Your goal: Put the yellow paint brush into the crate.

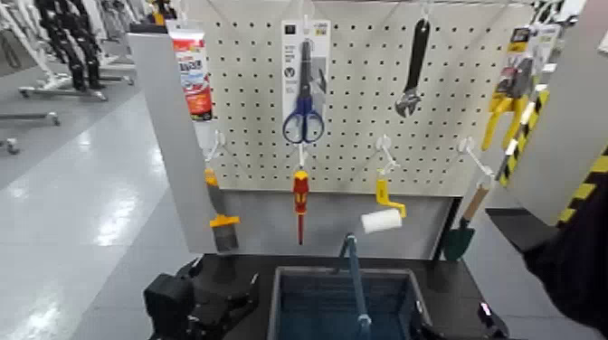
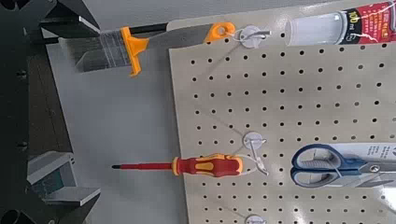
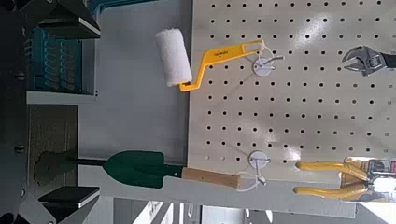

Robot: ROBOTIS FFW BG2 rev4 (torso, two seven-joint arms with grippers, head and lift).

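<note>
The yellow paint brush (image 1: 220, 215) hangs from a hook at the pegboard's lower left, bristles down; it also shows in the left wrist view (image 2: 129, 47). The blue-grey crate (image 1: 282, 303) stands on the dark shelf below the board, with its blue handle (image 1: 355, 276) raised. A corner of the crate shows in the right wrist view (image 3: 56, 61). My left gripper (image 1: 206, 306) is open and empty, low beside the crate's left wall and below the brush, apart from it. In the left wrist view the left gripper (image 2: 65, 98) faces the board. My right gripper (image 3: 65, 107) is open and empty, right of the crate.
On the pegboard (image 1: 362, 108) hang a red-and-yellow screwdriver (image 1: 300, 201), blue scissors (image 1: 304, 113), a yellow-handled white roller (image 1: 384, 212), a green trowel (image 1: 461, 237), a wrench (image 1: 413, 72) and a tube (image 1: 192, 77). A yellow-black striped post (image 1: 579, 194) stands at the right.
</note>
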